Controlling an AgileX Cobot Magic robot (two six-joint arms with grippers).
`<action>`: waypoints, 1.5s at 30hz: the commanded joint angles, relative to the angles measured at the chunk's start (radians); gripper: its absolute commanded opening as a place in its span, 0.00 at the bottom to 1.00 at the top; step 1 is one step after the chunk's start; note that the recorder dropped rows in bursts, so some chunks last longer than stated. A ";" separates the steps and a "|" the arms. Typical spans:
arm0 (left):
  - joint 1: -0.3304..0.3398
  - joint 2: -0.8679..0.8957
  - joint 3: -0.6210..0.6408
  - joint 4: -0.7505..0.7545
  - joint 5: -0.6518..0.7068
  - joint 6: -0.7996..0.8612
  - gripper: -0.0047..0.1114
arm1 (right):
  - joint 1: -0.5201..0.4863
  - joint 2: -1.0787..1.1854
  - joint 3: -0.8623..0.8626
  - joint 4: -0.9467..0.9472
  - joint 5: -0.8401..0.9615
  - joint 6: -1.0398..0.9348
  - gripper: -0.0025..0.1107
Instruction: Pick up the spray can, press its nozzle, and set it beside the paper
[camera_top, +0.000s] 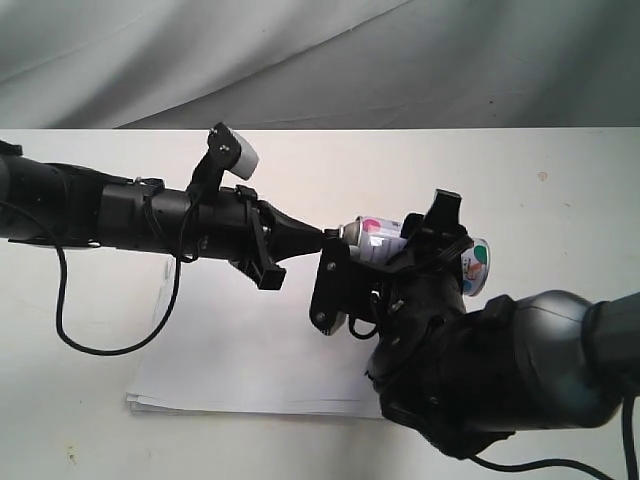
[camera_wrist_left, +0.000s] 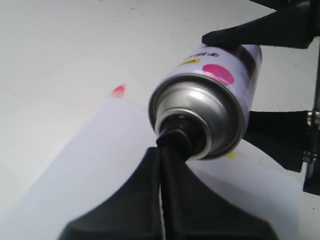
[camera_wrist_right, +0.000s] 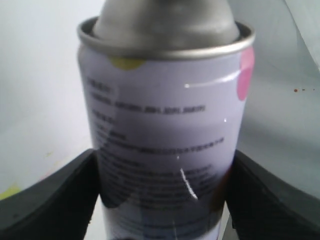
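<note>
Black fingers of the right gripper (camera_top: 392, 252) are clamped on the spray can (camera_top: 385, 238), one on each side of its white printed body. The can is held sideways just right of the frame's centre in the exterior view, lifted off the surface. Its silver shoulder points towards the left of the frame, and its dotted base towards the right.

The left gripper (camera_top: 322, 237) reaches in from the left edge with its jaws closed together into a single wedge. In the left wrist view, the tip of that wedge touches the small black nozzle (camera_wrist_left: 181, 134) at the middle of the can's silver top.

Below the can lies the paper (camera_top: 230, 350), a flat white stack filling the lower centre of the frame. A pink stain (camera_wrist_left: 118, 90) sits at one of its corners. The stack rests on a white table (camera_top: 560, 170), and grey cloth (camera_top: 300, 60) hangs across the top of the frame.
</note>
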 joint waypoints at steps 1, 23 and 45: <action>-0.021 0.036 -0.003 0.007 0.035 0.006 0.04 | 0.007 -0.011 -0.012 -0.101 -0.015 0.007 0.02; -0.021 0.038 -0.014 0.002 0.108 0.006 0.04 | 0.007 -0.011 -0.012 -0.101 -0.041 0.007 0.02; 0.200 -0.146 0.177 0.084 0.257 0.006 0.04 | 0.007 -0.011 -0.012 -0.101 -0.038 0.005 0.02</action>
